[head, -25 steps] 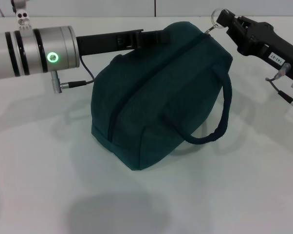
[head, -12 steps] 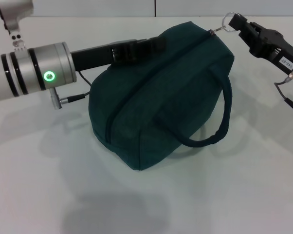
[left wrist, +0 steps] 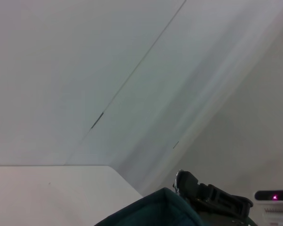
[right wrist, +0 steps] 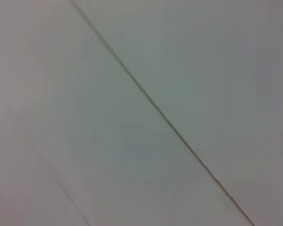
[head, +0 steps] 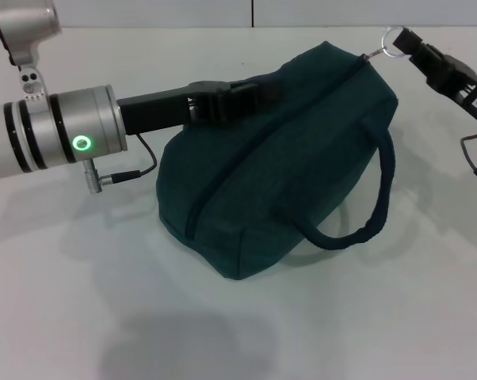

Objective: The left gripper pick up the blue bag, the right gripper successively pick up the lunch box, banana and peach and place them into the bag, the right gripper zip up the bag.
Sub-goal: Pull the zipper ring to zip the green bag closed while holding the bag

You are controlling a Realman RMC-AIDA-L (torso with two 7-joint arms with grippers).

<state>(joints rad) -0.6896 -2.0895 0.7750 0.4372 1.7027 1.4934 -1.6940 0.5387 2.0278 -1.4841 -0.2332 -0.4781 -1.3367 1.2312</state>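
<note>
The blue bag [head: 286, 158] lies on the white table in the head view, its zipper [head: 246, 150] running shut along the top and one handle [head: 373, 214] looping down at the front right. My left gripper [head: 250, 93] is shut on the bag's far upper edge. My right gripper [head: 409, 43] sits at the bag's far right corner, shut on the zipper's metal ring [head: 385, 39]. In the left wrist view a corner of the bag [left wrist: 151, 212] shows, with the right gripper [left wrist: 212, 197] beyond it. The lunch box, banana and peach are out of view.
The white table [head: 223, 332] stretches in front of the bag. My left arm's silver wrist [head: 56, 134], with a green light and a thin cable [head: 135, 170], reaches in from the left. The right wrist view shows only a pale surface with a seam.
Both grippers and the bag have shifted to the right. The zipper ring has moved farther right and slightly toward me with the right gripper.
</note>
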